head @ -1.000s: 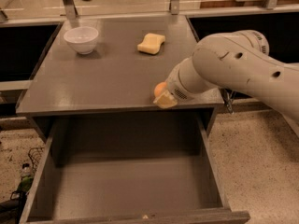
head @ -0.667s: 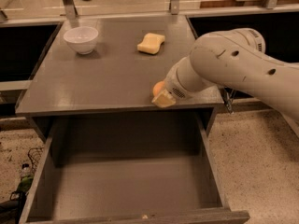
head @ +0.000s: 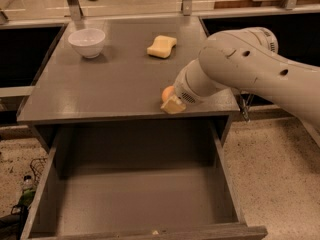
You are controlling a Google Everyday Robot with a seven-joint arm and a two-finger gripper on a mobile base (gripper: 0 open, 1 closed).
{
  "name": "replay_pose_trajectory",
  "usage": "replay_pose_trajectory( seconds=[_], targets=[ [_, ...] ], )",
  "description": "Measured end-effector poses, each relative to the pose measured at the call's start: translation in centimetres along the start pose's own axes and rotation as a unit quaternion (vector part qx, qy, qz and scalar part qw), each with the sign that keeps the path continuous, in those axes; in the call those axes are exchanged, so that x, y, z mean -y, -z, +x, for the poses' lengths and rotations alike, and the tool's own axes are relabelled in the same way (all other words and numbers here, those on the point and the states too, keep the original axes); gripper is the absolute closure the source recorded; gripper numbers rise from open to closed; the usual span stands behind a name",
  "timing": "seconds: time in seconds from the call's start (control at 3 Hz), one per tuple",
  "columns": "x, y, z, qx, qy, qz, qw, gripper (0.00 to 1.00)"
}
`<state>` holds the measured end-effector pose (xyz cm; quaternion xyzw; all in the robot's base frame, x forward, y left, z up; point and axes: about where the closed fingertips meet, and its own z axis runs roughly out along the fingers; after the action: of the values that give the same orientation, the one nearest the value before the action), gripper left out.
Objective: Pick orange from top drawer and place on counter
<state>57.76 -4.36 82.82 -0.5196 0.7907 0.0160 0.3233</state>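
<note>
The counter (head: 110,84) stands above the pulled-out top drawer (head: 140,199), and the gripper (head: 171,100) sits at the counter's front edge, touching the orange (head: 167,92) there; whether it grips the orange cannot be determined.

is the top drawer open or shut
Open: the top drawer is pulled out below the counter. The hand is at the counter's front edge, by the orange.
</note>
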Motion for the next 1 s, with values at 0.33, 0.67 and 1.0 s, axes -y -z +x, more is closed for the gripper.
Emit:
replay_pose_trajectory(
  seconds=[0.33, 0.67, 1.0],
  targets=[
    [0.00, 0.00, 0.00, 0.000, 0.000, 0.000, 1.0000, 0.81],
    [0.00, 0.00, 0.00, 0.000, 0.000, 0.000, 1.0000, 0.58],
    [0.00, 0.00, 0.00, 0.000, 0.000, 0.000, 1.0000, 0.34]
  ],
)
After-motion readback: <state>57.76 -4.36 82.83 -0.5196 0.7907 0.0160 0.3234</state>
